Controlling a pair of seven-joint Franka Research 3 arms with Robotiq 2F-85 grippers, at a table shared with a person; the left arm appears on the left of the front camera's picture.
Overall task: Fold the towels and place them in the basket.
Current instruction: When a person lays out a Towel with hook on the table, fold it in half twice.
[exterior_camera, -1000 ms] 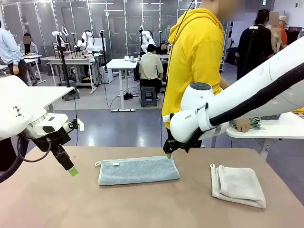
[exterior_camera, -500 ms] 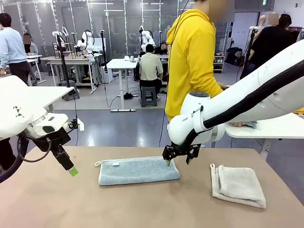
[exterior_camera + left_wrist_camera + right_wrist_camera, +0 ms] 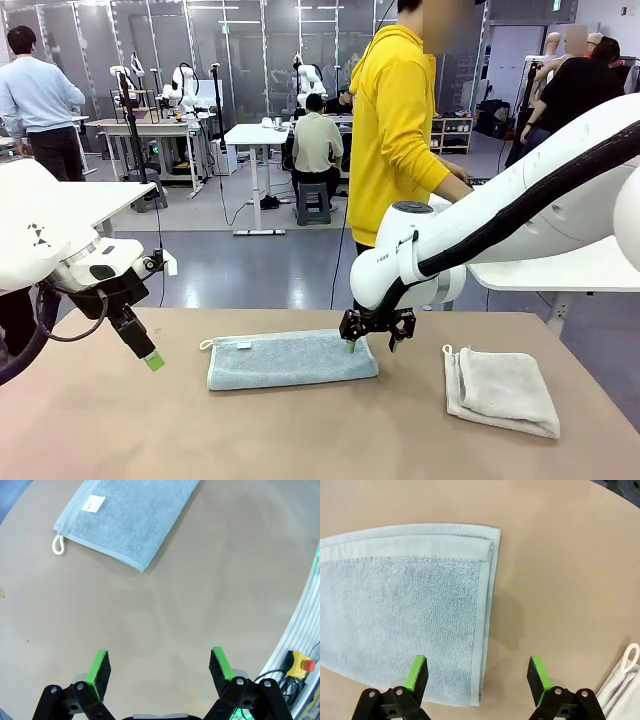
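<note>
Both pairs of jaws stand wide, holding nothing. The right gripper [image 3: 372, 344] hovers astride the folded right edge of the blue towel [image 3: 290, 358], probably lined up to pinch it for another fold. The left gripper [image 3: 152, 359] hangs off its loop end. The cream towel [image 3: 505, 390] lies folded, well apart.

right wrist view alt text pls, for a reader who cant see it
The right gripper, jaws open, is poised over the end of a folded blue-grey towel lying flat on a tan table. The looped corner of a cream towel shows at the lower right edge.
</note>
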